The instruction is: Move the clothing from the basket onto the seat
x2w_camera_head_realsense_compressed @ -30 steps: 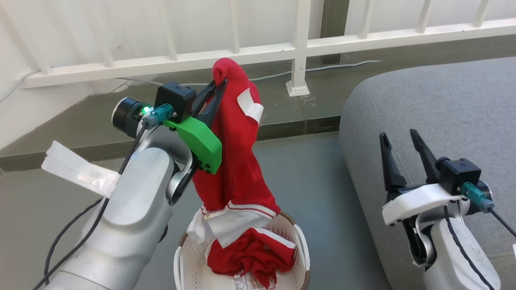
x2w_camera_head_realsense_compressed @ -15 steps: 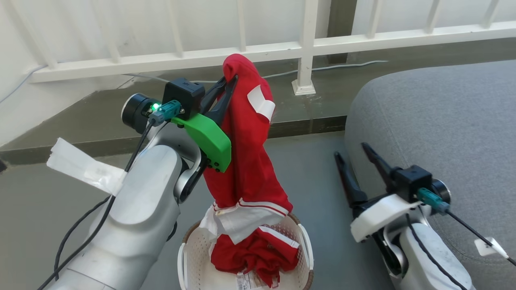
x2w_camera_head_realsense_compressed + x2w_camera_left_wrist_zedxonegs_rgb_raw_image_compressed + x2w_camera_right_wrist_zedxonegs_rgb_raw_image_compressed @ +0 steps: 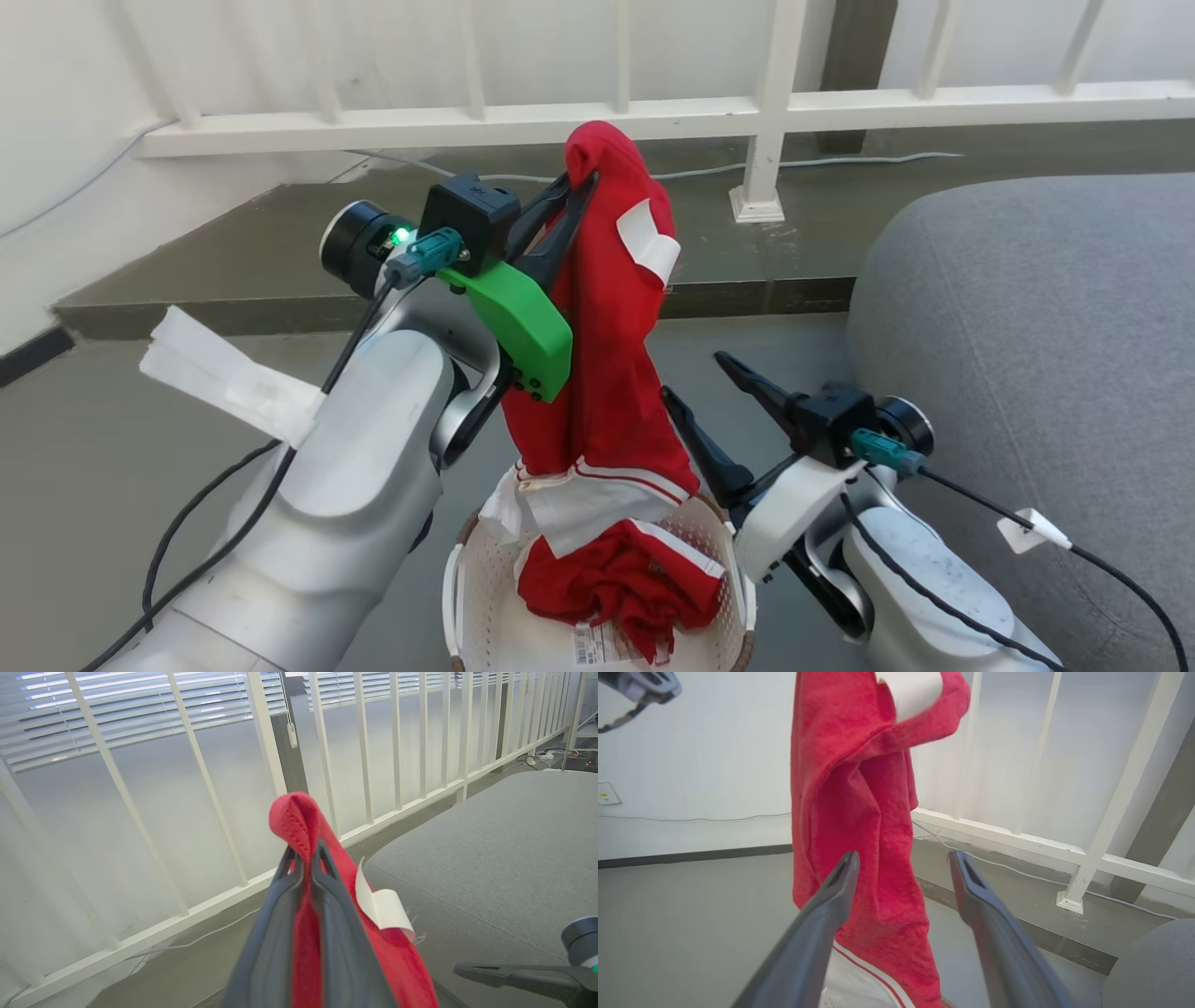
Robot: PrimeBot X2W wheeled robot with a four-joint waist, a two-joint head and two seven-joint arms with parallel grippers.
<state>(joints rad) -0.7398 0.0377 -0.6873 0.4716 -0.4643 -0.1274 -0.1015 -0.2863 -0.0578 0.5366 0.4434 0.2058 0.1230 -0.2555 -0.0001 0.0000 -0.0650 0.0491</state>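
1. Two pincers: squeeze the top of the clothing [image 3: 607, 373] tight in the closed left gripper [image 3: 583, 182], with the right gripper [image 3: 692, 374] wide open just right of it
2. Lift its low end out of the near basket [image 3: 471, 597]
3. Swing right onto the seat [image 3: 1027, 308]
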